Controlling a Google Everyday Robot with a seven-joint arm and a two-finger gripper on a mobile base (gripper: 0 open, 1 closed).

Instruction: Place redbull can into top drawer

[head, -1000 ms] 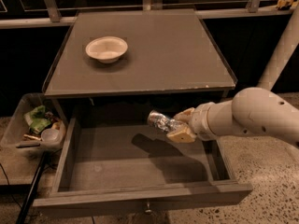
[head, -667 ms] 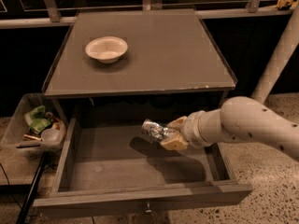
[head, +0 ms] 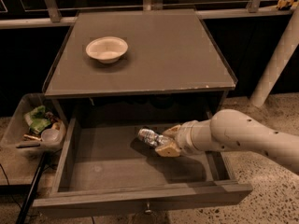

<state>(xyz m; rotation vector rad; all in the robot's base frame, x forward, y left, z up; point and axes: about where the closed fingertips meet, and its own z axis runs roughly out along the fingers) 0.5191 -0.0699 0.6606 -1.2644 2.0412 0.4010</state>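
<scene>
Drawer (head: 140, 202) pulled out, open from above. Gripper (head: 163, 142) low over floor, mid-right, clamped on can (head: 148, 136); floor bare to left and front. Tabletop (head: 163, 55) overhangs rear. Arm (head: 243, 134) crosses right wall. Bin (head: 18, 120) beside left wall

We note gripper (head: 160, 140) low centre, just below table (head: 163, 64) front edge. Cream bowl (head: 106, 49) upright on table top, up and left of jaws, well apart. Clear bin (head: 15, 121) far left of jaws, about level; we make out green wrapper (head: 36, 118) and pale cup (head: 51, 135) inside. White post (head: 275, 64) up right of jaws. Speckled floor (head: 271, 199) below right. Rail (head: 117, 7) behind table. Black rod (head: 30, 192) low left.
</scene>
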